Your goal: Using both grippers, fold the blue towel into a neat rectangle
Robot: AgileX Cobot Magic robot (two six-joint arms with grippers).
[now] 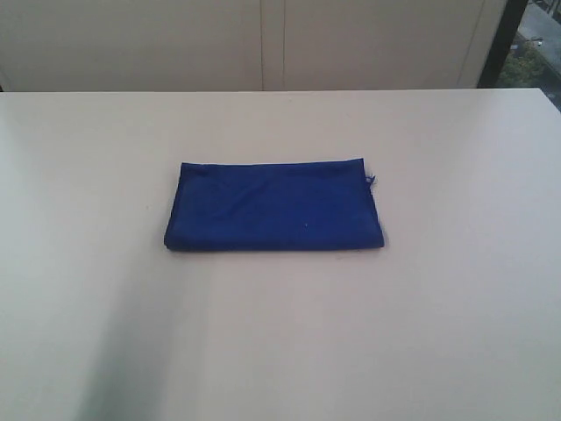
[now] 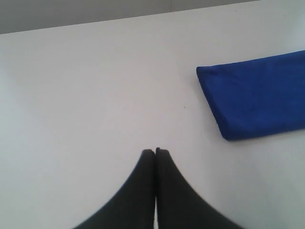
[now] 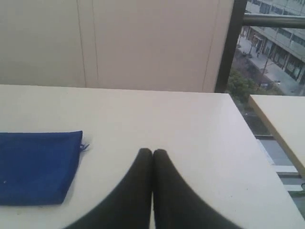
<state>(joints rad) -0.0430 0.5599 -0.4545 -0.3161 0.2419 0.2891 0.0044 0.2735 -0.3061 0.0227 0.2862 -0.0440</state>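
1. Deep royal-blue soft fabric towel [image 1: 273, 206] lies flat on the pale off-white tabletop [image 1: 438, 333], roughly mid-table in the exterior view.
2. The towel is folded into a long, fairly neat rectangle. Stacked layers show along its near edge and left end, and the corners are mostly square.
3. A small loose blue thread [image 1: 371, 180] sticks out at the towel's far right corner. It also shows in the right wrist view [image 3: 84, 147].
4. No arm shows in the exterior view, and nothing touches the towel.
5. Left gripper [image 2: 156, 150], black with tapered fingers, has its fingers pressed together tip to tip with nothing between them. It is over bare tabletop, well above the surface and not touching it.
6. In the left wrist view one short end of the towel [image 2: 257, 95] is visible, clearly apart from the left gripper's fingertips.
7. Right gripper [image 3: 152, 151], also black, has its fingers pressed together and holds nothing. It is over bare table too.
8. In the right wrist view the thread end of the towel [image 3: 35, 167] is near the right gripper, not touching it.
9. Beige wall panels [image 1: 263, 44] stand beyond the far table edge.
10. A dark window frame [image 3: 231, 47] is at the right, with street and buildings outside.
11. Edge of a second pale table [image 3: 281, 119] shows in the right wrist view, separated from the main one by a gap.
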